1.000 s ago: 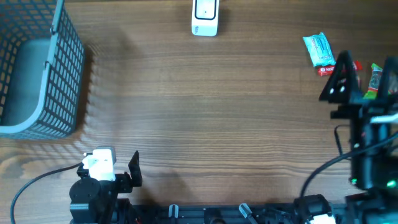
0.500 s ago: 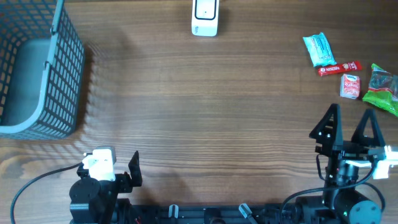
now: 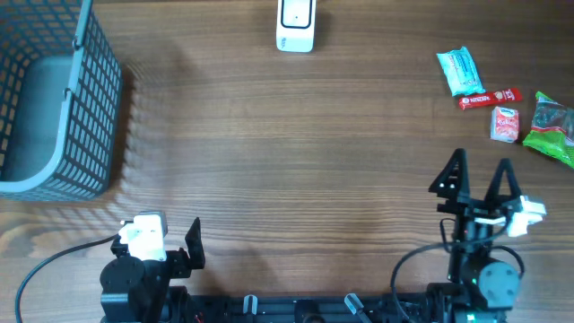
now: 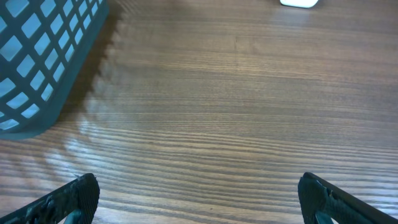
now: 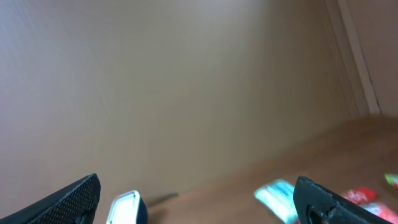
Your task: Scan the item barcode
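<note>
The right gripper [image 3: 480,172], jaws apart and empty, has drawn back and leftward. The snack packets [image 3: 505,124] lie beyond it to its right, untouched.

Wood table [image 3: 287,161]: basket [image 3: 99,108], scanner [image 3: 296,25], snack packets [image 3: 461,70].

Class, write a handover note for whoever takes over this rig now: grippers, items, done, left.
Left gripper: open, empty, at the near edge.
Right gripper: open, empty, short of the items.
Items, far right: blue packet, red bar, small box, green bag.
Scanner: far edge, middle. Basket: far left.
Done: no item picked yet.
Left: pick an item, show its barcode to the scanner.
</note>
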